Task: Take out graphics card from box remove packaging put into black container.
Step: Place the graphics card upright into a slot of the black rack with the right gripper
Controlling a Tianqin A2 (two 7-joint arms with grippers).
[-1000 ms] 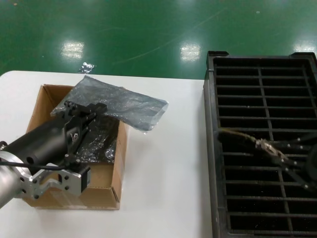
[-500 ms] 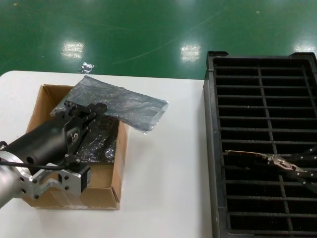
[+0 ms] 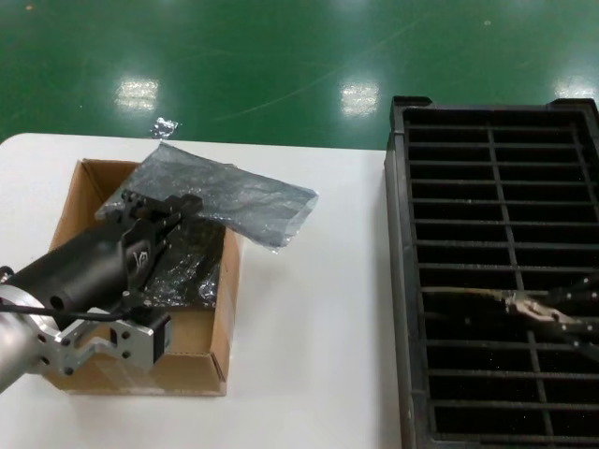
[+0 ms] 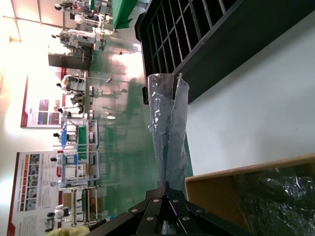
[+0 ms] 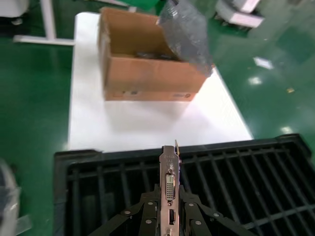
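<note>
My left gripper [image 3: 161, 210] is shut on one end of the crinkled grey-blue packaging [image 3: 248, 195], held above the far corner of the brown box [image 3: 227, 313]. The left wrist view shows the jaws [image 4: 167, 189] closed on the packaging [image 4: 168, 123]. My right gripper [image 3: 541, 311] is shut on the graphics card [image 3: 463, 294], which lies level and low over a slot row of the black container [image 3: 398, 234]. In the right wrist view the gripper [image 5: 170, 209] clamps the card's silver bracket [image 5: 169, 179], edge up, over the container [image 5: 246, 172].
More dark crinkled plastic [image 3: 187, 262] lies inside the box. The white table [image 3: 309, 327] separates the box from the container. A small scrap of plastic [image 3: 166, 126] lies on the green floor beyond the table. The box also shows in the right wrist view [image 5: 147, 76].
My right gripper has turned the graphics card from a tilted pose to level, moving sideways over the container's slots. The left arm and the packaging have not moved.
</note>
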